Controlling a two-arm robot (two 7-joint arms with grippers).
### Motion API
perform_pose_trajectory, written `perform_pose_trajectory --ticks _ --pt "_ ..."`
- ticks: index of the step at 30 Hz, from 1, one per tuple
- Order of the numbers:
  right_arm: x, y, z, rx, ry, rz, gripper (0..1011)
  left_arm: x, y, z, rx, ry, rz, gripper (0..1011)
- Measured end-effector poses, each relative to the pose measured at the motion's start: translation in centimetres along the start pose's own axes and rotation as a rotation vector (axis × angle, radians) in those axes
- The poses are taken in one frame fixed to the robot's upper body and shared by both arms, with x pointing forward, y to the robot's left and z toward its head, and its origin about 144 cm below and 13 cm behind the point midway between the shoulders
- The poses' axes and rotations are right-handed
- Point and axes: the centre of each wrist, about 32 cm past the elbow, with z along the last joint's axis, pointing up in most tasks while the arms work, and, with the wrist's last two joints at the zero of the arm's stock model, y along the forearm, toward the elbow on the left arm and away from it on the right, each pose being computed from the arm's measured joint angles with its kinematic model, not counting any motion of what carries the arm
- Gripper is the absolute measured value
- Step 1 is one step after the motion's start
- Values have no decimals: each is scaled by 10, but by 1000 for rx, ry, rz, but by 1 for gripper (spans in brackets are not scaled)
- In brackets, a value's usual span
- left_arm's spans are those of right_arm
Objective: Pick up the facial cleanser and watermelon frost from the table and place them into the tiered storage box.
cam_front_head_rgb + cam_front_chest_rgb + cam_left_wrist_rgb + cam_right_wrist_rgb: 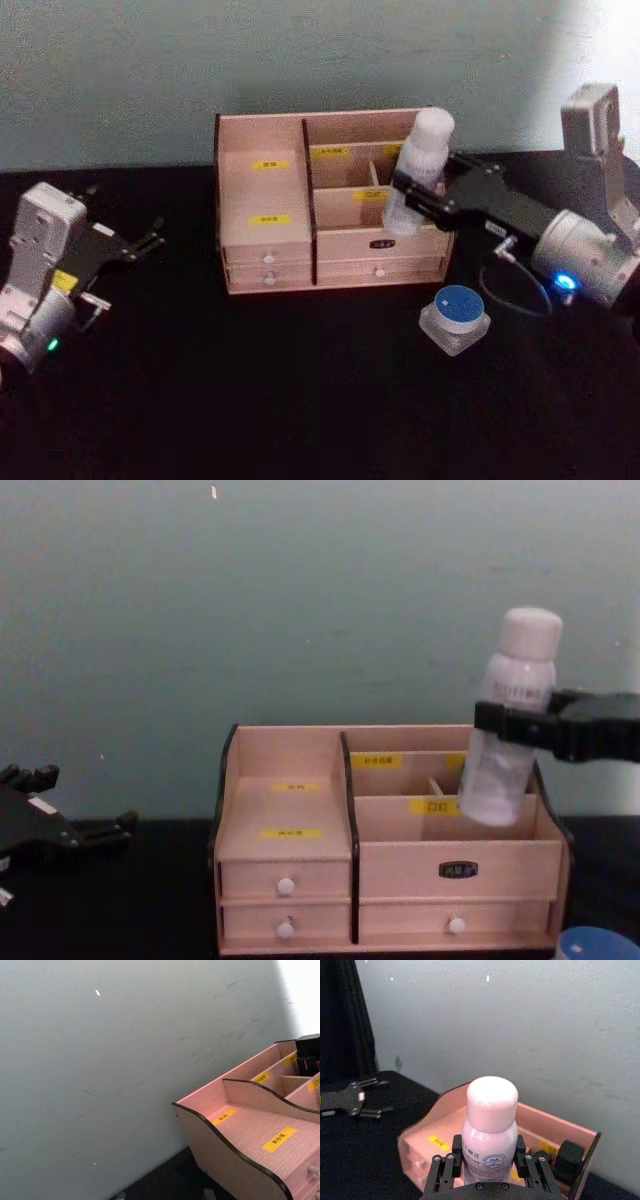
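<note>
Black tabletop [300,400], grey-green wall [150,70] behind; right gripper [418,196] clasps facial cleanser [429,138].

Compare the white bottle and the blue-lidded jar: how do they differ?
The facial cleanser bottle is tall, white-capped; the blue-lidded jar is squat. The bottle is gripped, tilted, by the right end effector over the tiered storage box; the jar rests untouched on the table. Both are closed.
</note>
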Motion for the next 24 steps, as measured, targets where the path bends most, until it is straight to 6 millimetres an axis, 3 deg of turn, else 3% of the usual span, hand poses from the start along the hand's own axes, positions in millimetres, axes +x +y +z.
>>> perform_pose_trajectory --ticks 6,24 --pt "9 15 7 14 -15 -28 600 0 0 0 0 0 0 1001" --pt "19 57 2 -23 -72 -59 599 0 0 0 0 0 0 1001"
